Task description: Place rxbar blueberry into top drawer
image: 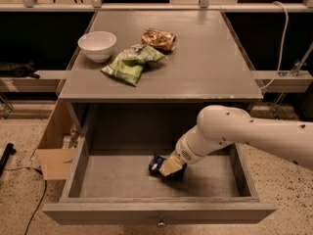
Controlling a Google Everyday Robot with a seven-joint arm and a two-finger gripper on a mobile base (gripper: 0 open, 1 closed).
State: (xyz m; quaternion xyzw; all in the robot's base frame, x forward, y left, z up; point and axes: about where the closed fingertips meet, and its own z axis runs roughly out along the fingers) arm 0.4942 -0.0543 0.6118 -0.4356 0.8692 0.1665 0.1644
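The top drawer (146, 211) under the counter (210, 67) stands pulled out, its small round knob (160, 223) on the front panel. The white arm (234, 131) reaches in from the right and slants down toward the drawer's floor. The gripper (171, 166) sits low inside the drawer, near the middle of the floor and a little toward the front. The rxbar blueberry (156, 164) lies right at the gripper's tip, its dark blue wrapper showing just to the left and partly hidden under it. The bar seems to be on or just above the drawer floor. Whether the gripper is clamped on the bar or open, I cannot tell.

On the counter are a white bowl (97, 45), a green chip bag (132, 62) beside it, and an orange-brown snack packet (158, 38) just behind the bag.
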